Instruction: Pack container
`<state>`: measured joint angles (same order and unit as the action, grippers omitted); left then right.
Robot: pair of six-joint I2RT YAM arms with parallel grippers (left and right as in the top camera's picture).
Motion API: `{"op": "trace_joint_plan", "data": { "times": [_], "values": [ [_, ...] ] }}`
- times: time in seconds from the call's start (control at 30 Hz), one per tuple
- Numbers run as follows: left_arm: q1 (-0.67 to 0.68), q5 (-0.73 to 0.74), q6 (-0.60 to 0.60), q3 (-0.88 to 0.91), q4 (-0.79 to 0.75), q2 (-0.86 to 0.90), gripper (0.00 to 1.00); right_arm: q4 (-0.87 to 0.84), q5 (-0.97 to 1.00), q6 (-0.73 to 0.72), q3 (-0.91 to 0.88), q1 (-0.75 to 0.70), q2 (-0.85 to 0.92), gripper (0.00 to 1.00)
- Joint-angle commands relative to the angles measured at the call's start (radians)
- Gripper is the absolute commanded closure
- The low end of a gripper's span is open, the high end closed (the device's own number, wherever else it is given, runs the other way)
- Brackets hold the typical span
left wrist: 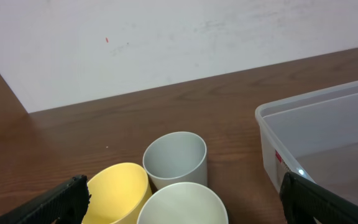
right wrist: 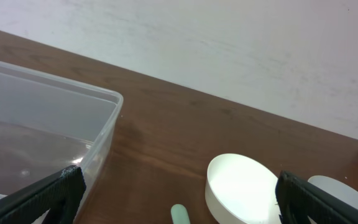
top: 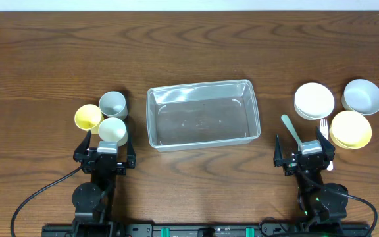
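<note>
The clear rectangular container (top: pixel 202 113) sits empty at the table's centre; it also shows in the left wrist view (left wrist: pixel 328 143) and the right wrist view (right wrist: pixel 36 130). Left of it stand three cups: yellow (top: pixel 88 118), grey (top: pixel 113 104) and pale green (top: pixel 112 130). Right of it are a white bowl (top: pixel 314 100), a grey bowl (top: pixel 362 96), a yellow bowl (top: pixel 351 128), a pale green spoon (top: pixel 291 130) and a white fork (top: pixel 324 128). My left gripper (top: pixel 106 143) is open and empty just in front of the cups. My right gripper (top: pixel 304 147) is open and empty over the spoon's handle.
The brown wooden table (top: pixel 189 52) extends far behind the container. A pale wall (left wrist: pixel 166 37) lies beyond the table edge. Black cables (top: pixel 38 197) run from both arm bases at the front.
</note>
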<state>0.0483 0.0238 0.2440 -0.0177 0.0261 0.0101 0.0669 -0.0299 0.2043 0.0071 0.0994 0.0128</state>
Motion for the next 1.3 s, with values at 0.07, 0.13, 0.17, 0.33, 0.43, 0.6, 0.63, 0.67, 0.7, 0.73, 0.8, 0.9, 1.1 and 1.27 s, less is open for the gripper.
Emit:
{"op": "trace_joint_plan", "data": {
  "times": [0.07, 0.13, 0.17, 0.33, 0.43, 0.6, 0.63, 0.67, 0.7, 0.73, 0.8, 0.9, 1.1, 1.27],
  "values": [
    [-0.004, -0.01, 0.01, 0.014, 0.045, -0.005, 0.02, 0.004, -0.004, 0.01, -0.002, 0.01, -0.002, 0.01],
    [-0.004, -0.01, 0.01, 0.014, 0.045, -0.005, 0.02, 0.005, -0.004, 0.01, -0.002, 0.01, -0.002, 0.01],
    [-0.004, -0.01, 0.01, 0.014, 0.044, -0.005, 0.02, 0.005, -0.004, 0.01, -0.002, 0.01, -0.002, 0.01],
    [-0.004, -0.01, 0.01, 0.014, 0.045, -0.005, 0.02, 0.004, -0.004, 0.01, -0.002, 0.01, -0.002, 0.01],
    [-0.004, -0.01, 0.01, 0.014, 0.044, -0.005, 0.02, 0.004, -0.004, 0.01, -0.002, 0.01, -0.002, 0.01],
    [-0.004, -0.009, 0.01, 0.014, 0.044, -0.005, 0.02, 0.004, -0.004, 0.01, -0.002, 0.01, -0.002, 0.01],
    [-0.004, -0.009, 0.01, 0.014, 0.044, -0.005, 0.02, 0.004, -0.009, 0.01, -0.002, 0.011, -0.002, 0.01],
    [-0.004, -0.01, 0.01, 0.014, 0.045, -0.005, 0.02, 0.003, -0.016, 0.01, -0.002, 0.011, -0.002, 0.01],
    [-0.004, -0.013, 0.01, 0.014, 0.044, -0.005, 0.02, 0.002, -0.022, 0.01, -0.002, 0.011, -0.002, 0.01],
    [-0.004, -0.013, 0.01, 0.014, 0.044, -0.005, 0.02, 0.003, -0.024, 0.007, -0.002, 0.011, -0.002, 0.01],
    [-0.004, -0.013, 0.01, 0.014, 0.044, -0.005, 0.02, 0.003, -0.024, -0.072, -0.002, 0.01, 0.0, 0.01],
    [-0.004, -0.01, -0.036, 0.014, 0.041, -0.005, 0.02, 0.003, -0.031, -0.176, -0.002, 0.01, 0.005, 0.01],
    [-0.004, -0.01, -0.27, -0.072, 0.156, 0.042, 0.02, -0.001, -0.041, -0.238, 0.049, 0.01, 0.06, 0.01],
    [-0.004, -0.01, -0.284, -0.311, 0.3, 0.22, 0.02, 0.09, -0.058, -0.237, 0.244, 0.01, 0.249, 0.01]
  ]
}}
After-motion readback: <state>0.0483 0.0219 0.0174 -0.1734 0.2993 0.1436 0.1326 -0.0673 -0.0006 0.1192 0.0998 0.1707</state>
